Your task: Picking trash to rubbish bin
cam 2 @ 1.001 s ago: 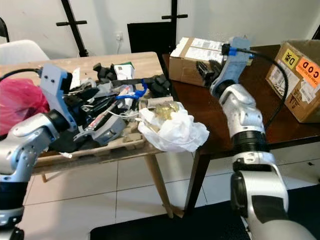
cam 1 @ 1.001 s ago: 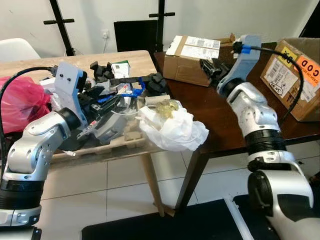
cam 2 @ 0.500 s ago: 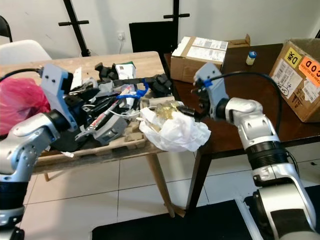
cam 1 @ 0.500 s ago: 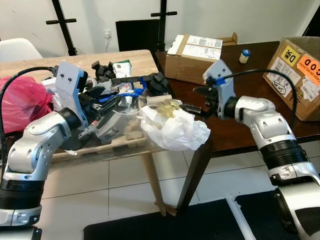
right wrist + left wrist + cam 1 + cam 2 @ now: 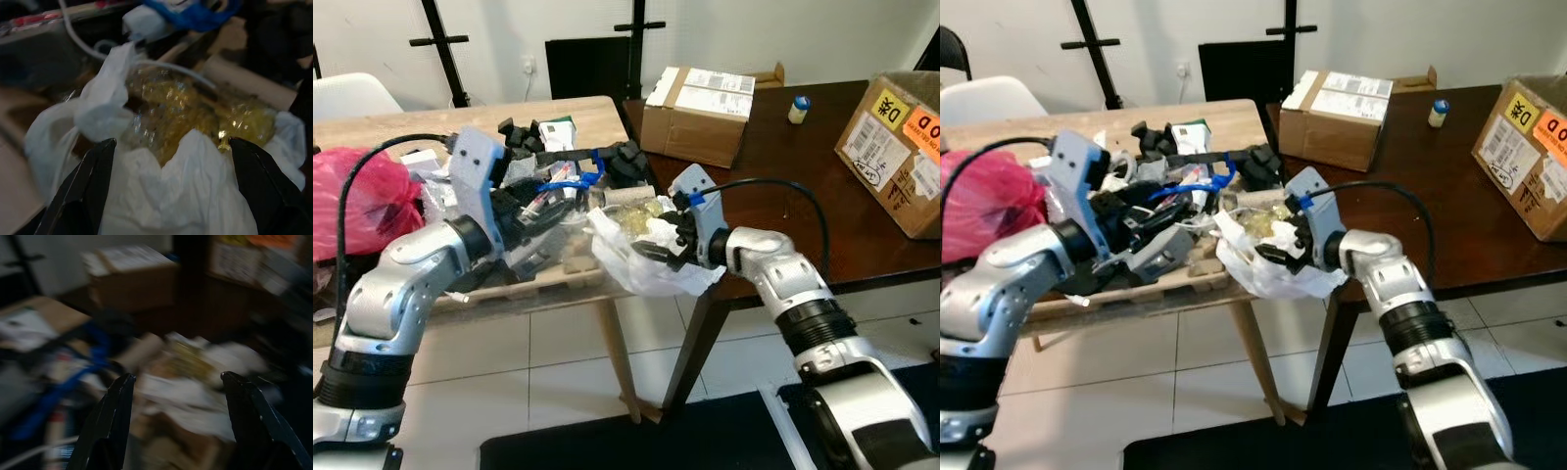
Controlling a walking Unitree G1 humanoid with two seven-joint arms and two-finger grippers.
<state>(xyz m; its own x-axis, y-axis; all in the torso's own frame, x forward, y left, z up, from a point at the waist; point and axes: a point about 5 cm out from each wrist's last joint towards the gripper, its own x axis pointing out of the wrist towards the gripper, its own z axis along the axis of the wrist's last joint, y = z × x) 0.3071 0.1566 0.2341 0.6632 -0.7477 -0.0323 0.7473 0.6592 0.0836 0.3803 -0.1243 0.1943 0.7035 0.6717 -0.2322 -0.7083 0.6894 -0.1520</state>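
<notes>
A white plastic bag (image 5: 641, 257) with crumpled yellowish wrapping (image 5: 186, 110) in its mouth sits at the near corner of the light wooden table (image 5: 592, 116). My right gripper (image 5: 658, 245) is open at the bag's right side. In the right wrist view its two fingers (image 5: 80, 196) stand wide on either side of the bag's top. A heap of trash (image 5: 558, 181) made of black parts, blue strap and cables lies left of the bag. My left gripper (image 5: 176, 377) is open and low over that heap, its wrist view blurred.
A red bag (image 5: 352, 196) lies at the table's left end. On the adjoining dark table (image 5: 783, 186) stand a cardboard box (image 5: 700, 98), a small bottle (image 5: 796, 108) and a larger box (image 5: 901, 147) at the right edge. White tile floor lies below.
My right arm has swung down and left from beside the cardboard boxes to the white bag. My left arm has shifted a little to the right over the heap.
</notes>
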